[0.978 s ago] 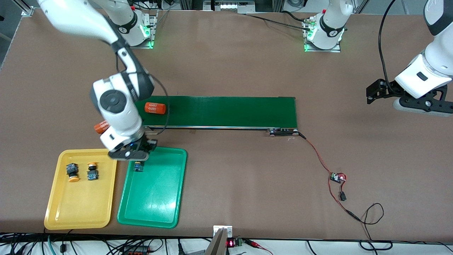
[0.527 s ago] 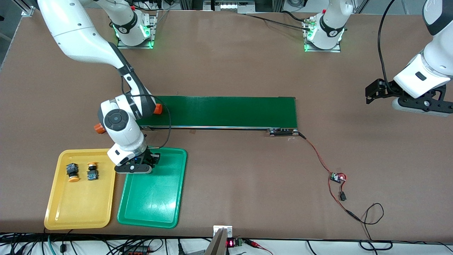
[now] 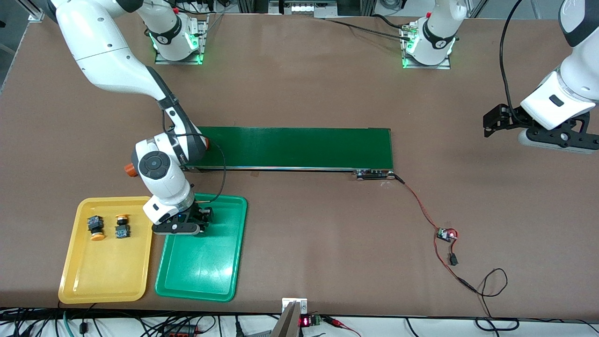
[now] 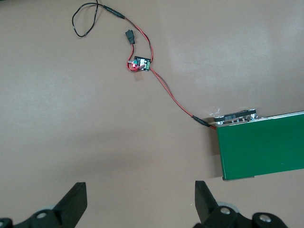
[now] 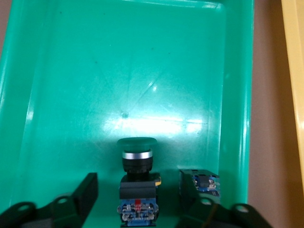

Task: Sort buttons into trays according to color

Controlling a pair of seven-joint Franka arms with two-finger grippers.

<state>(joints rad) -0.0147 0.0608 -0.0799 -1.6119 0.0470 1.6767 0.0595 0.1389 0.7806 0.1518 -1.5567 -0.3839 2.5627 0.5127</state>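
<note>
My right gripper point(image 3: 183, 228) is low over the green tray point(image 3: 206, 276), at the tray's end nearest the conveyor. In the right wrist view it point(image 5: 138, 183) is open. A green button point(image 5: 137, 161) lies on the tray floor between the fingers, with a gap on each side. A second button body point(image 5: 207, 182) shows partly past one finger. Two yellow buttons point(image 3: 96, 225) point(image 3: 122, 226) lie in the yellow tray point(image 3: 107, 281). My left gripper point(image 3: 491, 122) waits open and empty over bare table at the left arm's end point(image 4: 140, 190).
The long dark-green conveyor belt point(image 3: 299, 147) lies mid-table and also shows in the left wrist view point(image 4: 266, 147). An orange cylinder point(image 3: 130, 169) peeks out beside the right arm. A small circuit board with red wires point(image 3: 447, 234) lies toward the left arm's end.
My right gripper has lowered into the green tray with the green button, which it now hides in the front view. The left arm has barely moved.
</note>
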